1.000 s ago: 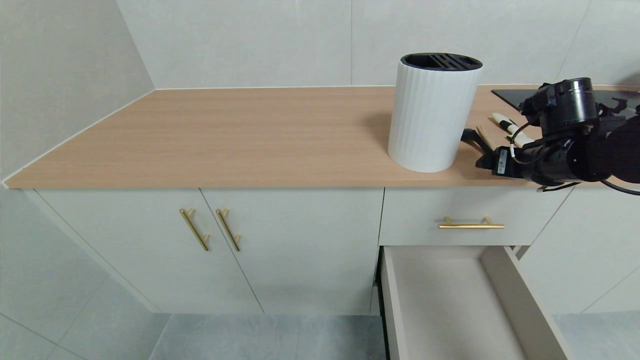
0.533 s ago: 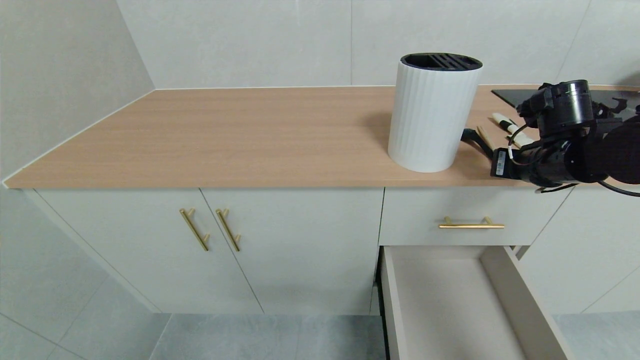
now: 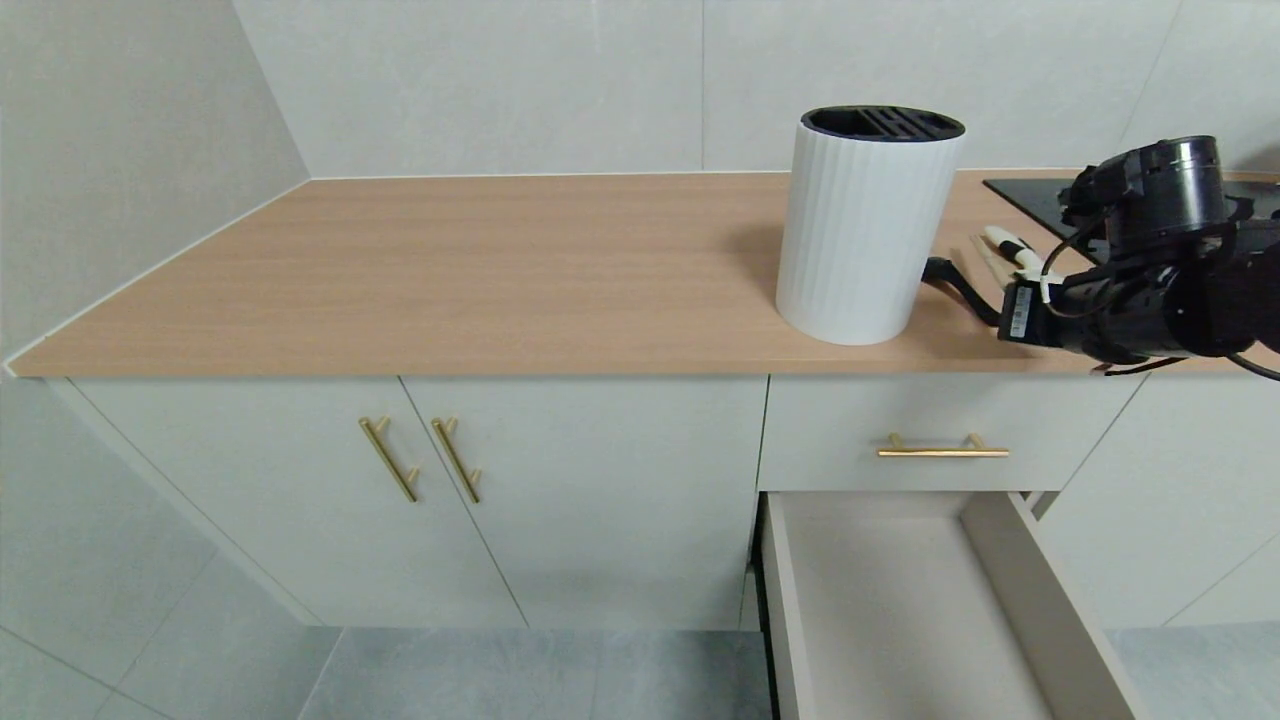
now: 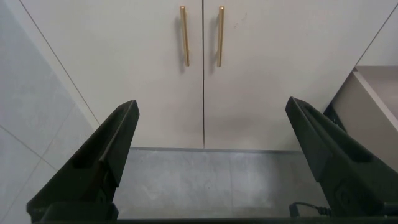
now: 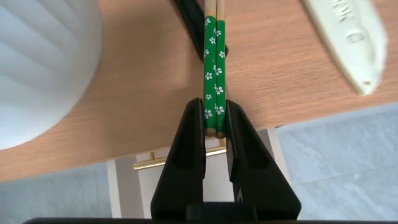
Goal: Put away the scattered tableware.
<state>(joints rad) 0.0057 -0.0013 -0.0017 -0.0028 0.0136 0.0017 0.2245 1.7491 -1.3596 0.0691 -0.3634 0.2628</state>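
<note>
- Step in hand, as I judge it: pick-up of the chopsticks (image 5: 214, 68), a green pair with white flowers.
- My right gripper (image 5: 215, 124) is clamped narrow on their near ends, at the wooden counter's (image 3: 500, 270) front edge, right side of the head view.
- I cannot tell whether the pair is clear of the wood.
- A black utensil (image 5: 186, 12) lies just beside the pair, and a white-handled one (image 5: 345, 37) lies near.
- The white ribbed holder (image 3: 865, 230) stands upright nearby, and the open drawer (image 3: 790, 600) sits lower right.
- My left gripper (image 4: 210, 106) has its jaws wide, holding nothing, facing the cabinet doors (image 4: 155, 74).
- Next move calls for a straight lift.
</note>
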